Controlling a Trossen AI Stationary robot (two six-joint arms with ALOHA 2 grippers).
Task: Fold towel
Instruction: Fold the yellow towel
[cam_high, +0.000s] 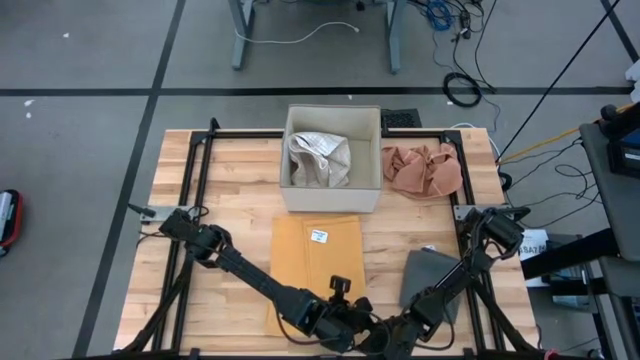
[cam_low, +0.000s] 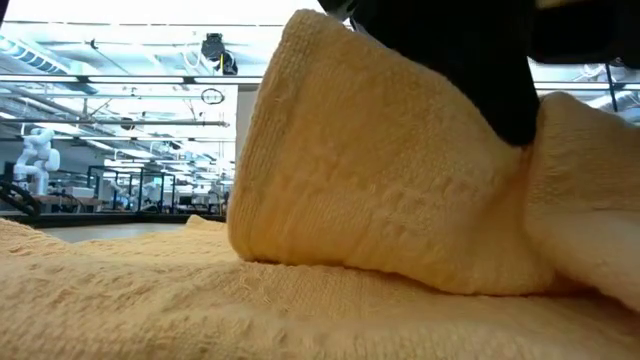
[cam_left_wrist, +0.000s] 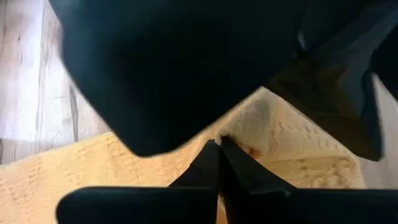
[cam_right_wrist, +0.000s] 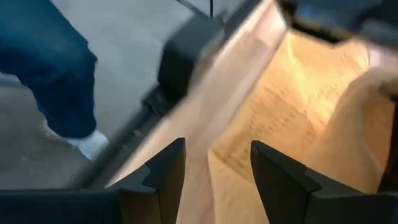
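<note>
Nearest the low camera lies the yellow towel (cam_low: 130, 300), its weave filling the foreground, and behind it a raised flap of the same cloth stands up in a hump, with a dark arm part coming down into its top. Which arm that is cannot be told from here.

From above, the towel lies flat on the wooden surface (cam_high: 230, 190), in front of the cardboard box (cam_high: 331, 190) that holds crumpled pale cloth. A pink cloth (cam_high: 423, 170) sits just beside the box and a grey cloth (cam_high: 430, 280) lies near the right arm. Both arms reach in to the towel's near edge, where the left claw (cam_high: 335, 325) and right claw (cam_high: 400, 330) sit close together.

In the left wrist view the left claw is closed tight, its fingertips (cam_left_wrist: 219, 163) meeting on a pinched bit of towel edge.

In the right wrist view the right claw (cam_right_wrist: 217, 165) stands open and holds nothing, with the towel and the surface's edge beyond it; a person's trouser leg and shoe show on the floor.

The likely trouble: with only one corner pinched, lifting now would drag the cloth askew and give a crooked fold. The two arms are also crowded enough to bump.
</note>
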